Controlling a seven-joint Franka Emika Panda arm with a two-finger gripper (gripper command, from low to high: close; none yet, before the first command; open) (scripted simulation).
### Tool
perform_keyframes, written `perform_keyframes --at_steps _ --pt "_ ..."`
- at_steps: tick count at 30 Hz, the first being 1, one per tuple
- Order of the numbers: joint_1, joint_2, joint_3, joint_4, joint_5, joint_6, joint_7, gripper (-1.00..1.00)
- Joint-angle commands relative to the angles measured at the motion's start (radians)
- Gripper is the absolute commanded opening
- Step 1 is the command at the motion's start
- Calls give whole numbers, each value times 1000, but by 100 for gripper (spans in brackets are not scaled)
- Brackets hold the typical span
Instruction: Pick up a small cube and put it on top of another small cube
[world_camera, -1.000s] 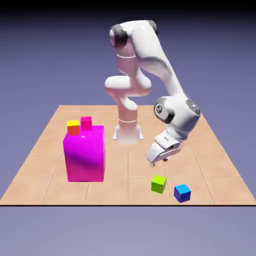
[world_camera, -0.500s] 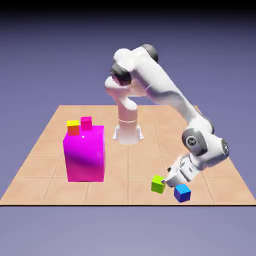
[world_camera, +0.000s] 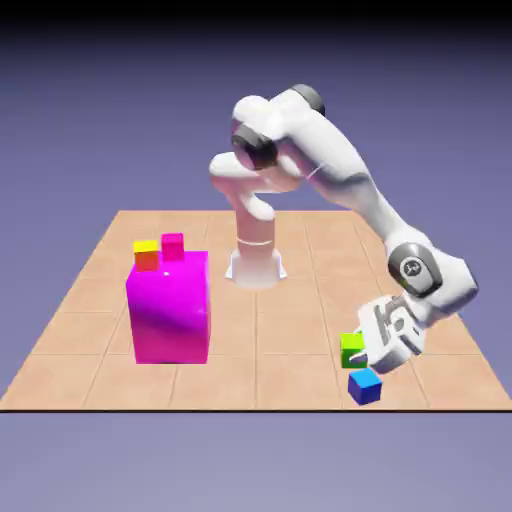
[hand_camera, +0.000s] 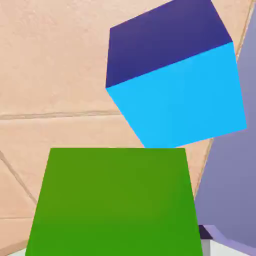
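Lime-green cube (world_camera: 352, 350): clamped in my gripper (world_camera: 362, 357), lifted off the table (world_camera: 90, 290), just above the blue cube and slightly toward the exterior view's left.
Blue cube (world_camera: 365, 385): on the table, near its front edge.
Gripper: closed on the lime-green cube.
Big magenta block (world_camera: 169, 307): well apart from the blue cube, toward the exterior view's left.
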Motion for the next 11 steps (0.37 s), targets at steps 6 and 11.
perform_keyframes --at_steps 6,11 --pt "40 -21 -31 -52 -150 95 -112 -100" --pt "37 -13 -38 -53 -160 103 -107 100"
